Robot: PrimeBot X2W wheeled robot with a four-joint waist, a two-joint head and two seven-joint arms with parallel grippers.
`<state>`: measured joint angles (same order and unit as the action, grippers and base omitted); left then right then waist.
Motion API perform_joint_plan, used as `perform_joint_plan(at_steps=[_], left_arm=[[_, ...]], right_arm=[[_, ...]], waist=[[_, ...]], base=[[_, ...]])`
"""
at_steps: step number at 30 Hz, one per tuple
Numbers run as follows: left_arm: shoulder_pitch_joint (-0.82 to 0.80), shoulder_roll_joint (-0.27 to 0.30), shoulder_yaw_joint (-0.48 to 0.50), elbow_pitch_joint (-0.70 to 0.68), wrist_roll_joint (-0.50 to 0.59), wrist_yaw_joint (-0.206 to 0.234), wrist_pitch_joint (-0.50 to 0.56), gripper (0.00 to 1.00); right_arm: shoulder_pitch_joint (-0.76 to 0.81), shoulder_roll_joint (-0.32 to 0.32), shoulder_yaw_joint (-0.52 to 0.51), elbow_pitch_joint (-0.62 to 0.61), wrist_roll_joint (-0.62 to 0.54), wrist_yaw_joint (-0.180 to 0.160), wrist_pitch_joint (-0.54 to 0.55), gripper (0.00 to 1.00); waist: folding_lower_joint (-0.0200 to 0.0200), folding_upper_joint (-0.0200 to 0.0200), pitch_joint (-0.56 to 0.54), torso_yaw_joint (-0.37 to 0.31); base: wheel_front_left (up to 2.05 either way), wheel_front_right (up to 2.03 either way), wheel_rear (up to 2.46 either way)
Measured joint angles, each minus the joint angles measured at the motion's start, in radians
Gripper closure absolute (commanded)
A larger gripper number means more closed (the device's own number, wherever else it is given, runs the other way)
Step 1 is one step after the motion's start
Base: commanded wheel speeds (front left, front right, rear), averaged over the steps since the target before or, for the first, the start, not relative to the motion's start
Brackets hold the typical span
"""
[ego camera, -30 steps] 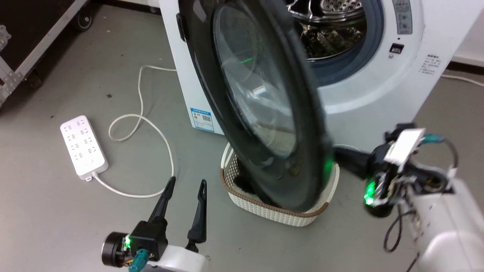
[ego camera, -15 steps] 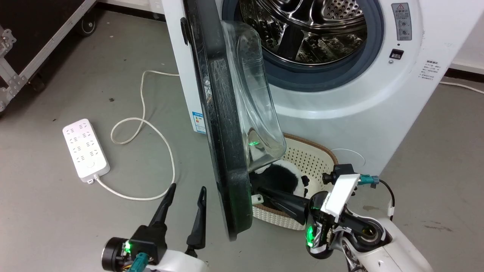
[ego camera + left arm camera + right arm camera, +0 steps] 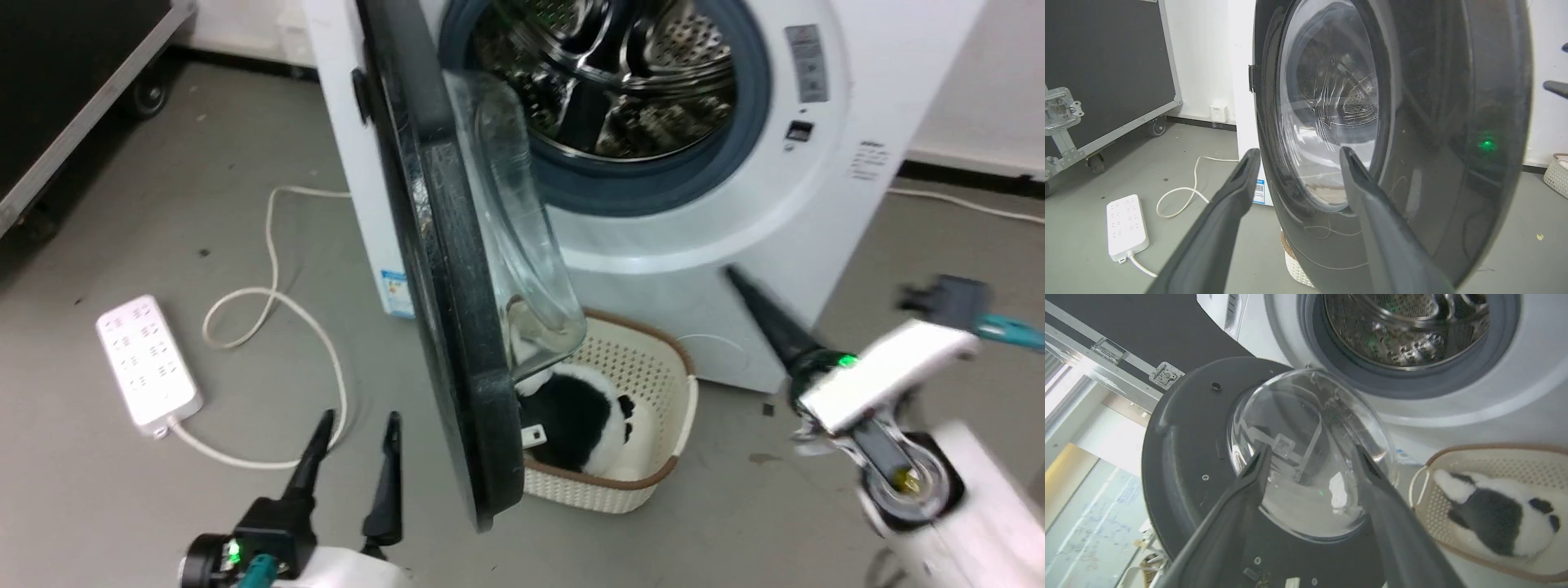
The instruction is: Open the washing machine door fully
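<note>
Nearest the robot, the left gripper [image 3: 360, 414] hovers low over the grey floor with its two dark fingers spread and nothing between them, on the outer-face side of the large round glossy black washing machine door [image 3: 457, 327]. The right gripper [image 3: 1312, 448] is where the change lies: a second ago it was pushing, closed and empty, on the door's inner side near the lower edge, and now it has opened and drawn off to the right, fingers parted and empty, well clear of the door.

The door stands edge-on to the head camera, roughly square to the front of the big white front-loading washing machine [image 3: 694, 269], its clear glass bowl [image 3: 514, 229] bulging towards the opening. Just behind its lower edge sits a cream lattice basket [image 3: 686, 392] holding a black-and-white plush toy [image 3: 571, 408]. Beyond, the perforated steel drum [image 3: 604, 73] is fully exposed.

So the push seems finished (the backing off suggests as much). If the hinge allows more swing, a nudge on the inner face would likely complete it.
</note>
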<state>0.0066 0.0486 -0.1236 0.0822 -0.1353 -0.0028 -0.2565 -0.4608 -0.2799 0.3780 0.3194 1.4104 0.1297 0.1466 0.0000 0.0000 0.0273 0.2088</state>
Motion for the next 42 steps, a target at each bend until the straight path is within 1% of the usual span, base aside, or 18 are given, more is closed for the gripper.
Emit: perform_joint_plan(at_steps=[2, 5, 7, 9, 12, 15, 19, 21, 24, 27, 30, 35, 42], left_arm=[[0.006, 0.001, 0.017, 0.003, -0.001, -0.001, 0.000, 0.00], [0.019, 0.004, 0.041, 0.008, -0.003, -0.012, 0.000, 0.00], [0.029, 0.005, 0.049, 0.007, -0.010, -0.021, 0.000, 0.00], [0.038, 0.010, 0.054, 0.009, -0.010, -0.036, 0.000, 0.00], [0.040, 0.022, 0.063, 0.008, -0.009, -0.045, 0.000, 0.00], [0.047, 0.027, 0.066, 0.004, -0.007, -0.053, 0.000, 0.00], [0.054, 0.028, 0.064, -0.001, 0.007, -0.061, 0.000, 0.00], [0.054, 0.029, 0.063, -0.003, 0.017, -0.063, 0.000, 0.00], [0.054, 0.031, 0.061, -0.008, 0.027, -0.071, 0.000, 0.00], [0.054, 0.033, 0.059, -0.009, 0.037, -0.072, 0.000, 0.00], [0.056, 0.034, 0.055, -0.009, 0.048, -0.072, 0.000, 0.00], [0.062, 0.032, 0.055, -0.001, 0.053, -0.071, 0.000, 0.00], [0.070, 0.030, 0.061, 0.008, 0.053, -0.070, 0.000, 0.00]], right_arm=[[0.030, -0.048, 0.005, -0.050, -0.142, 0.000, -0.117, 0.00], [0.087, -0.109, 0.015, -0.091, -0.368, 0.000, -0.255, 0.00], [0.132, -0.123, -0.007, -0.101, -0.502, 0.000, -0.324, 0.00], [0.179, -0.122, -0.054, -0.104, -0.635, 0.000, -0.355, 0.00], [0.260, -0.081, -0.165, -0.125, -0.835, 0.000, -0.377, 0.00], [0.353, 0.017, -0.296, -0.161, -1.013, 0.000, -0.379, 0.00], [0.466, 0.151, -0.409, -0.239, -1.204, 0.000, -0.377, 0.00], [0.509, 0.194, -0.448, -0.270, -1.260, 0.000, -0.372, 0.00], [0.560, 0.219, -0.476, -0.299, -1.298, 0.000, -0.372, 0.00], [0.592, 0.224, -0.488, -0.309, -1.306, 0.000, -0.372, 0.00], [0.611, 0.224, -0.472, -0.302, -1.285, 0.000, -0.373, 0.00], [0.617, 0.225, -0.457, -0.291, -1.283, 0.000, -0.378, 0.00], [0.617, 0.225, -0.470, -0.285, -1.277, 0.000, -0.379, 0.00]], waist=[[0.0000, 0.0000, -0.012, -0.014], [-0.0001, 0.0000, -0.031, -0.036], [-0.0001, 0.0000, -0.043, -0.051], [-0.0001, 0.0000, -0.051, -0.068], [-0.0001, 0.0000, -0.060, -0.089], [-0.0001, 0.0000, -0.064, -0.104], [-0.0002, 0.0000, -0.065, -0.117], [-0.0001, 0.0000, -0.064, -0.122], [-0.0001, 0.0000, -0.062, -0.129], [-0.0001, 0.0000, -0.060, -0.136], [0.0000, 0.0000, -0.057, -0.143], [0.0000, 0.0000, -0.058, -0.147], [0.0000, 0.0000, -0.062, -0.145]], base=[[0.00, 0.00, 0.00], [0.00, 0.00, 0.00], [0.00, 0.00, 0.00], [0.00, 0.00, 0.00], [0.00, 0.00, 0.00], [0.00, 0.00, 0.00], [0.00, 0.00, 0.00], [0.00, 0.00, 0.00], [0.00, 0.00, 0.00], [0.00, 0.00, 0.00], [0.00, 0.00, 0.00], [0.00, 0.00, 0.00], [0.00, 0.00, 0.00]])
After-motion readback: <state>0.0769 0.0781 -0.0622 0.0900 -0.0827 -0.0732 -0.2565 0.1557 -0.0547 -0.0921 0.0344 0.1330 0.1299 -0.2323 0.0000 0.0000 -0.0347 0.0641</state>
